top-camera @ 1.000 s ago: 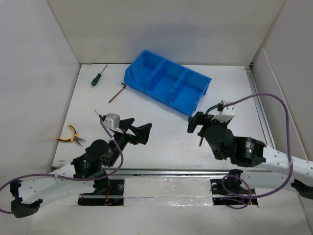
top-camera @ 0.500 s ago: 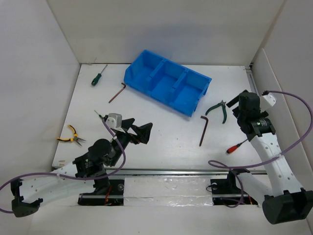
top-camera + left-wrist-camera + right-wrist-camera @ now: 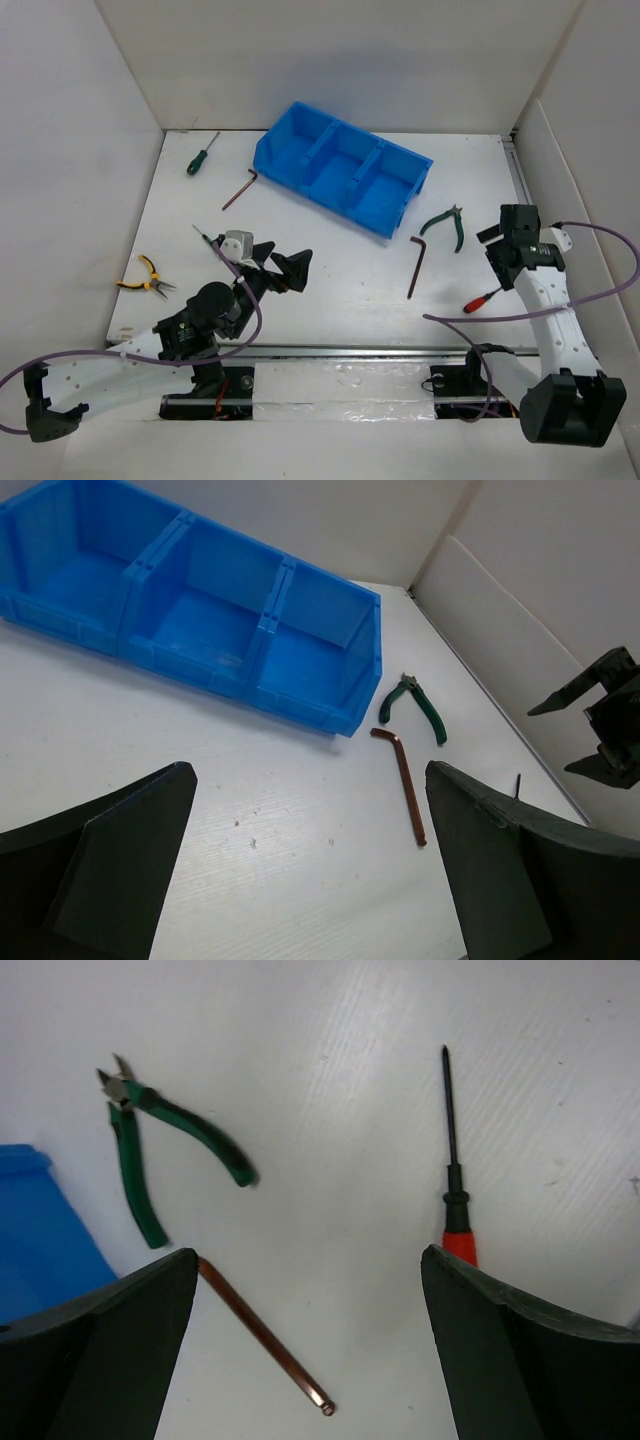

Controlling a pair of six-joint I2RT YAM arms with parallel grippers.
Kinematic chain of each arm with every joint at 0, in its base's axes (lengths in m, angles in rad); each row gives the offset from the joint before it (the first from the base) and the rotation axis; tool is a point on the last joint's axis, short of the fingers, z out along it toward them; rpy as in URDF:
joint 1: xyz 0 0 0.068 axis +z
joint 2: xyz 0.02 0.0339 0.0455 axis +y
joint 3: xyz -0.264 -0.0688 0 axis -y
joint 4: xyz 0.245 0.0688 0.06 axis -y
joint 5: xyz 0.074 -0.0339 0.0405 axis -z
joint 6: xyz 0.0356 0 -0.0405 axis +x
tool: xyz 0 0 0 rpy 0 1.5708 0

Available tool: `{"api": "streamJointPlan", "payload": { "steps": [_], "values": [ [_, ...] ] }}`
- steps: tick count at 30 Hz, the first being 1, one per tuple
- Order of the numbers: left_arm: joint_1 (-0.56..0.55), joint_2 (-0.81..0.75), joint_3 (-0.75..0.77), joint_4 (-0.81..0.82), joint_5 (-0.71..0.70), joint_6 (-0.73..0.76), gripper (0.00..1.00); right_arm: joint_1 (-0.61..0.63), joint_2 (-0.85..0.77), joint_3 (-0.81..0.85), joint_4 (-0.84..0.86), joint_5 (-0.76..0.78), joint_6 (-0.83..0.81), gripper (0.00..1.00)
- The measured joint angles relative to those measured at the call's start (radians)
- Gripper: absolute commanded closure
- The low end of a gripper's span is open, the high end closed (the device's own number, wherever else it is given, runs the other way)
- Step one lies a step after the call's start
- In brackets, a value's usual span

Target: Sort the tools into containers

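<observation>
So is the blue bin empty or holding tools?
Empty: all three compartments of the blue bin show bare floors in the top view.

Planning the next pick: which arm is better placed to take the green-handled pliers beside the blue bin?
Right. The right pincer hovers open close to the green-handled pliers, which lie in its wrist view. The left pincer, also open, sits farther off across the table.
</observation>
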Motion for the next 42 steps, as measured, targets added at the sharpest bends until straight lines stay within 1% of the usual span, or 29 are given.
{"api": "streamJointPlan", "payload": {
  "steps": [5,12,22,29,34,35,38,39,40,41,42],
  "values": [
    [0.0,0.0,0.0,0.0,-0.007,-0.006,0.01,-0.106,0.065,-0.017,-0.026,-0.071,-0.041,0.04],
    [0.0,0.0,0.0,-0.002,-0.024,-0.007,0.01,-0.154,0.095,-0.068,-0.028,-0.166,-0.106,0.05],
    [0.0,-0.024,0.0,-0.011,-0.03,-0.016,0.01,-0.159,0.285,-0.12,0.022,-0.239,-0.159,0.1],
    [0.0,-0.037,0.0,-0.017,-0.039,-0.018,0.01,-0.159,0.314,-0.138,0.045,-0.261,-0.163,0.16],
    [0.0,-0.037,0.0,-0.022,-0.044,-0.019,0.01,-0.159,0.328,-0.152,0.072,-0.267,-0.158,0.17],
    [0.0,-0.037,0.0,-0.023,-0.044,-0.02,0.01,-0.159,0.332,-0.159,0.083,-0.267,-0.155,0.21],
    [0.0,-0.039,0.0,-0.024,-0.044,-0.021,0.01,-0.159,0.362,-0.177,0.105,-0.272,-0.149,0.23],
    [0.0,-0.04,0.0,-0.025,-0.045,-0.022,0.01,-0.159,0.372,-0.172,0.103,-0.273,-0.149,0.3],
    [0.0,-0.041,0.0,-0.025,-0.045,-0.022,0.01,-0.159,0.378,-0.168,0.101,-0.273,-0.149,0.3],
    [0.0,-0.041,0.0,-0.025,-0.046,-0.022,0.01,-0.159,0.383,-0.166,0.098,-0.273,-0.148,0.44],
    [0.0,-0.041,0.0,-0.025,-0.046,-0.022,0.01,-0.159,0.386,-0.164,0.098,-0.273,-0.151,0.5]
  ]
}}
